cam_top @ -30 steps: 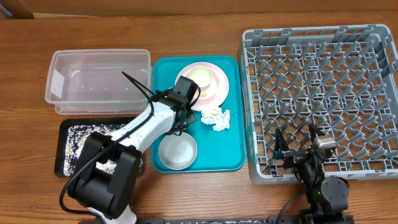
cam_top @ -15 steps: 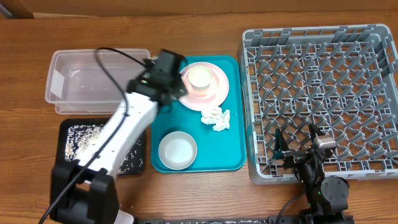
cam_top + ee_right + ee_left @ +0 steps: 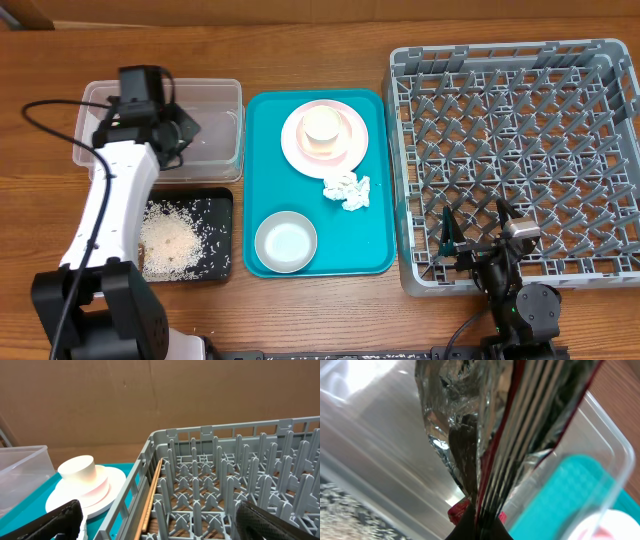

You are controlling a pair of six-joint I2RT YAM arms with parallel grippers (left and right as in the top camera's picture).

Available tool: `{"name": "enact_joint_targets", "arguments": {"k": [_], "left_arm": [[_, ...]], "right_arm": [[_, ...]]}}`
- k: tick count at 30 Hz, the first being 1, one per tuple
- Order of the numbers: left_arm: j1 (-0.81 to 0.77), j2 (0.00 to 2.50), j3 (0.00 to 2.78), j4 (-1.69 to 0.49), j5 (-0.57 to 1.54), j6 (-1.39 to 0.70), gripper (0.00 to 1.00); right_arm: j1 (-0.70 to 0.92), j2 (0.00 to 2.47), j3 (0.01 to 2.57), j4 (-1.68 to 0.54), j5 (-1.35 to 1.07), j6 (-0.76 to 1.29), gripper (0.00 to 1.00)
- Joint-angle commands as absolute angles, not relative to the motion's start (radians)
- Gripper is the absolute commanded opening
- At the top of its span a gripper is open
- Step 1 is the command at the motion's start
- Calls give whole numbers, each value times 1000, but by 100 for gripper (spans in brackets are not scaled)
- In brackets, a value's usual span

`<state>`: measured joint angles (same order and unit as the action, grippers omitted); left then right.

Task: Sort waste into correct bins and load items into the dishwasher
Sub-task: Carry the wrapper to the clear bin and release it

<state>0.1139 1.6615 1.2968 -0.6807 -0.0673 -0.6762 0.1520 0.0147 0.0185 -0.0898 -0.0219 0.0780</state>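
**A:** How far along is the sorting?

**B:** Partway, I'd judge. The left pincer (image 3: 172, 130) is clamped on the red foil wrapper (image 3: 495, 435), which hangs over the clear tub (image 3: 215, 92) just left of the teal tray (image 3: 375, 180). It isn't dropped in yet.

**A:** And the food scraps?

**B:** The rice (image 3: 170, 245) lies in the black tray (image 3: 225, 270), also left of the teal tray, at its near end. That part looks done.

**A:** What remains?

**B:** The crumpled napkin (image 3: 347, 190) is on the teal tray, along with the plate (image 3: 295, 150), the cup (image 3: 322, 128) standing on the plate, and the bowl (image 3: 286, 242). The rack (image 3: 520, 120), right of the teal tray, holds no dishes. The right pincer (image 3: 473, 218) stands wide apart and empty at the rack's near corner, on the side facing the teal tray.
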Motion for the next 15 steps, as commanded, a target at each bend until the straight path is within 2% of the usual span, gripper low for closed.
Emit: {"name": "enact_joint_targets", "arguments": {"k": [1, 10, 15], "left_arm": [[150, 1678, 1312, -677, -63, -649, 4], [159, 1779, 1312, -622, -111, -650, 4], [159, 1781, 1312, -606, -112, -650, 10]], "right_arm": [[156, 3, 8, -82, -19, 80, 100], [156, 3, 8, -82, -19, 80, 100], [156, 3, 8, -82, -19, 80, 100]]}}
